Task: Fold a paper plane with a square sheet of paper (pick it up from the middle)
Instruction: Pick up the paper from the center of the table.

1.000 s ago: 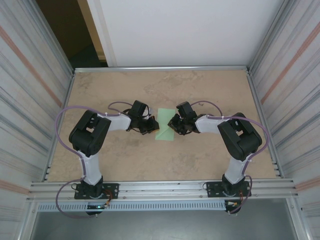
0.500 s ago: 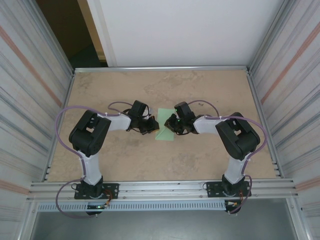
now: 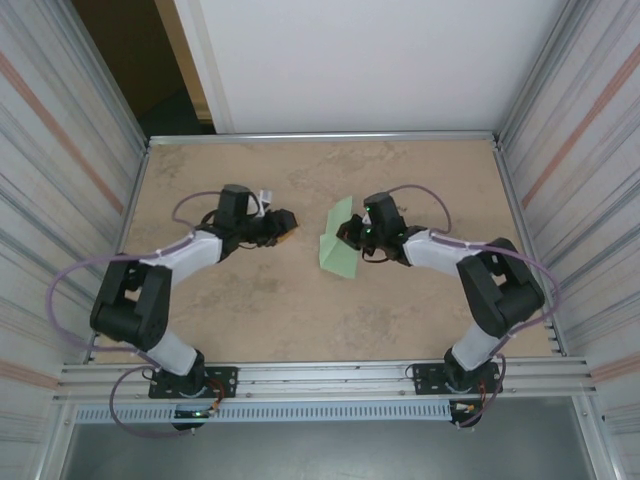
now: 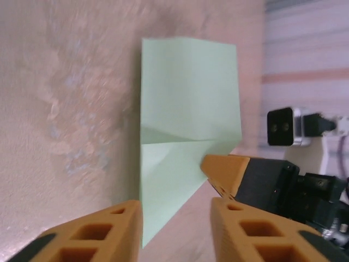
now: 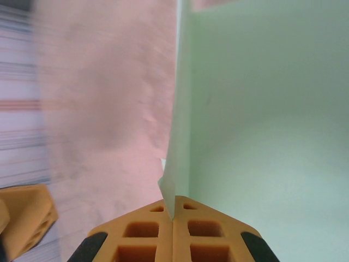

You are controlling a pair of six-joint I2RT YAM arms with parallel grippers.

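Paper [image 3: 338, 246], pale green and partly folded, sits near the middle of the table [image 3: 250, 320], one flap tilted up off the surface. From above, the right gripper [image 3: 352, 232] is at the paper's right edge, but its wrist covers the fingertips there. The right wrist camera settles it: both orange fingers [image 5: 142, 232] are pressed together on a thin edge of the paper, which rises away edge-on and runs off the frame to the right. The table behind it is blurred.

The left gripper [image 3: 282, 224] is well apart from the paper in the top view. Its own camera shows its fingers [image 4: 103, 232] parted with nothing between them, their bases cut off at the bottom. That view also shows a crease across the paper and the other gripper's orange finger meeting its right edge. How much of the paper touches the table is unclear.
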